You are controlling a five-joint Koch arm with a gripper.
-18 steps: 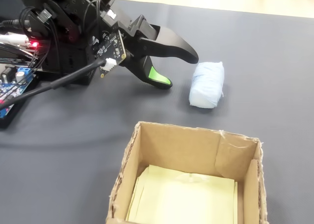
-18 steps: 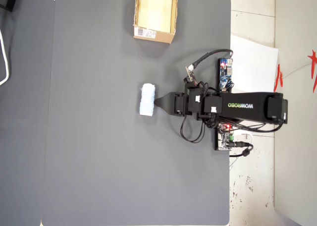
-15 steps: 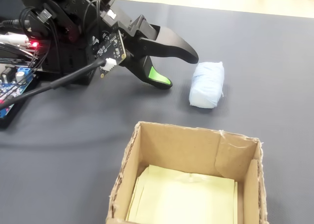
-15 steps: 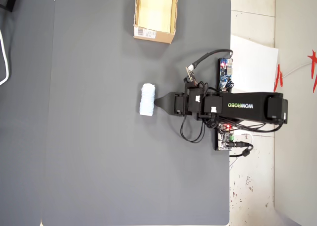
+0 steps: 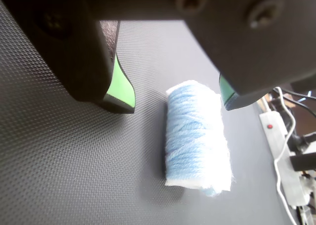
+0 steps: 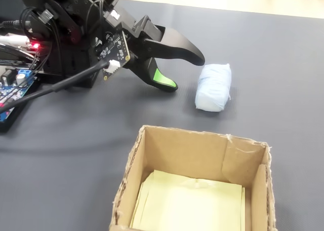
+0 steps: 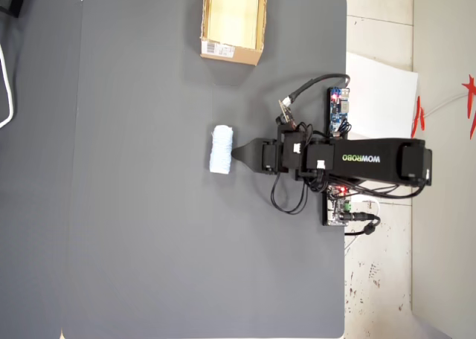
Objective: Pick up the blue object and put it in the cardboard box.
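The blue object (image 5: 197, 133) (image 6: 214, 87) (image 7: 221, 150) is a pale blue fuzzy roll lying on its side on the dark grey mat. My gripper (image 5: 175, 101) (image 6: 185, 71) (image 7: 236, 154) is open, its two green-padded jaws spread wide. In the wrist view the roll's near end lies just ahead of the gap, closer to the right jaw, with neither jaw touching it. The cardboard box (image 6: 132, 155) (image 7: 205, 15) stands open with a pale yellow inside, close to the camera in the fixed view and at the mat's top edge in the overhead view.
The dark grey mat (image 7: 149, 242) covers the table. Circuit boards and cables (image 7: 338, 112) (image 6: 15, 86) lie beside my arm's base (image 7: 372, 160) on the right side of the overhead view. A white cable and power strip (image 5: 281, 151) lie beyond the roll.
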